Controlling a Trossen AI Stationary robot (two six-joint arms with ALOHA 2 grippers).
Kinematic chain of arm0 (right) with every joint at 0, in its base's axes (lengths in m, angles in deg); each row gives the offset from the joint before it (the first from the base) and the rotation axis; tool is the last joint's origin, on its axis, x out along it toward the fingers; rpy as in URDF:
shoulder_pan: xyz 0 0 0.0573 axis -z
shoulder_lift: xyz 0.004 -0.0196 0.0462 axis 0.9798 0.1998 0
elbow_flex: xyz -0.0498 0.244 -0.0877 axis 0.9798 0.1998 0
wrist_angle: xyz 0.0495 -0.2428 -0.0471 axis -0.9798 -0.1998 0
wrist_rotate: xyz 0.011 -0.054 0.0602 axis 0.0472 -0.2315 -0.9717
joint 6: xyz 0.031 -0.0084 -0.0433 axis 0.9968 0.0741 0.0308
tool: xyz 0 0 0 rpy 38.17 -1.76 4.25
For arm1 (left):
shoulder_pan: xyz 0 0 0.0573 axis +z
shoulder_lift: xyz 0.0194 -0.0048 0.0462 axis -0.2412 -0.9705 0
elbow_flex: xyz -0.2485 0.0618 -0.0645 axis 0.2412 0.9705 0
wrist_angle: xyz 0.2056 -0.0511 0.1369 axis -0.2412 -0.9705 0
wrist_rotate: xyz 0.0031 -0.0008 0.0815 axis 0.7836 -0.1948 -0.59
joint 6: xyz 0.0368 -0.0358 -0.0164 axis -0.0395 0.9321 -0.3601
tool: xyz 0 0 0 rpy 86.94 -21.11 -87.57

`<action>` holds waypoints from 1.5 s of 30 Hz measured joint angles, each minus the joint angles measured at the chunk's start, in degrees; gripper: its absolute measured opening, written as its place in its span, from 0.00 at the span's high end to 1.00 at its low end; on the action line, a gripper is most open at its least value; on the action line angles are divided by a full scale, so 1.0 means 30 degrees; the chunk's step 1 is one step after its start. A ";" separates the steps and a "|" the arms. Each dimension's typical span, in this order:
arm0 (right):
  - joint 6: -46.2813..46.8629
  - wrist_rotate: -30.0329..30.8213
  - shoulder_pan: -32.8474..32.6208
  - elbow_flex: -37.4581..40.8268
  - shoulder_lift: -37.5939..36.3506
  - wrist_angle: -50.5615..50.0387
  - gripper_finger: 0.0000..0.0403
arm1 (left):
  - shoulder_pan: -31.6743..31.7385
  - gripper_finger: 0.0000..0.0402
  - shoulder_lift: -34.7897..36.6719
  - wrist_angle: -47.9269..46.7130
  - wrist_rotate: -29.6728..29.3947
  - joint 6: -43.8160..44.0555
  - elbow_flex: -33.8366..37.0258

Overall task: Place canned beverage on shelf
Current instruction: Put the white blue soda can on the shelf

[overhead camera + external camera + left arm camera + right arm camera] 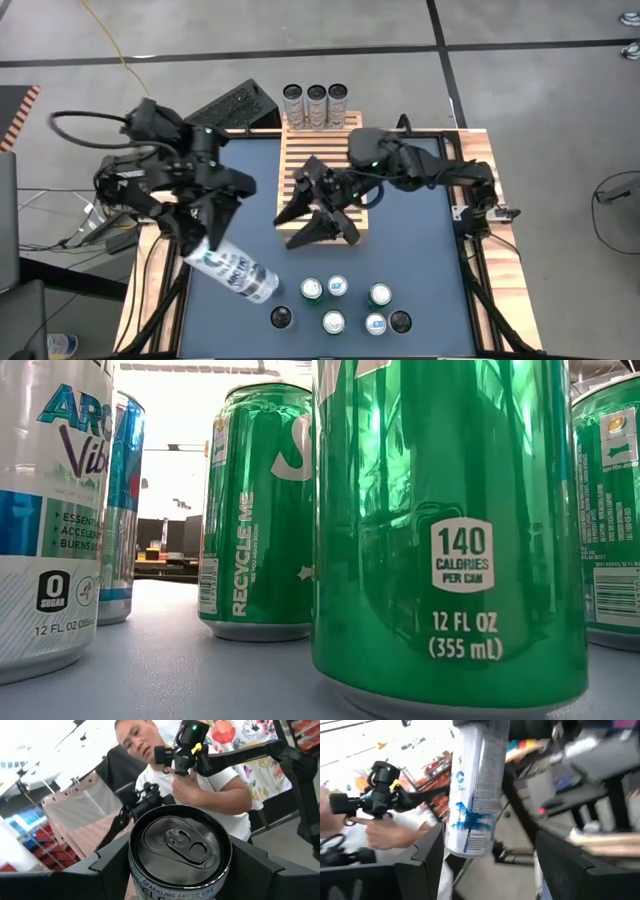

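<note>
Can, white with blue print, is held in the left hand, which closes its two fingers on the sides of it. In the high view the can lies tilted, almost on its side, above the blue tabletop, and its free end reaches out past the fingers toward the near edge. In the left wrist view the dark lid with the pull tab sits between the two dark fingers and faces the camera.

The shelf, a rack of light wooden slats, lies farther in than the left hand and to its right side, well apart from the held can. Three cans stand in a row at the far end of the shelf.

The right hand hangs over the near end of the shelf with its fingers spread wide, and it holds nothing. In the right wrist view the held can shows beyond these open fingers.

A group of cans stands upright on the tabletop near the front edge, to the right of the held can; some have silver tops and some dark ones. In the low view the closest ones are green.

A person in a white shirt stands behind the tabletop, seen in the left wrist view.
</note>
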State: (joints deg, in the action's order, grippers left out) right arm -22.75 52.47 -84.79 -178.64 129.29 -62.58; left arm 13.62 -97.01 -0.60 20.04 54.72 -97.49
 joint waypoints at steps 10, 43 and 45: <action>0.0965 -0.1875 -0.0139 0.0032 0.0426 -0.0397 0.34 | -0.0084 0.37 -0.0504 -0.0129 0.0102 0.1287 0.0007; -2.2447 2.8177 -0.6708 0.0003 0.0272 -0.2319 0.34 | -0.0602 0.37 -0.0347 0.0159 -0.7643 -0.2223 -0.1596; -2.2801 2.9394 -0.6884 0.0003 0.0302 -0.1344 0.34 | -0.0515 0.37 -0.0347 0.0155 -0.8045 -0.2305 -0.1596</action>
State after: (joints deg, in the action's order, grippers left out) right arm -91.16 140.65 -105.44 -178.63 130.20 -66.61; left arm 12.07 -98.05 -0.13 -4.10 47.81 -102.28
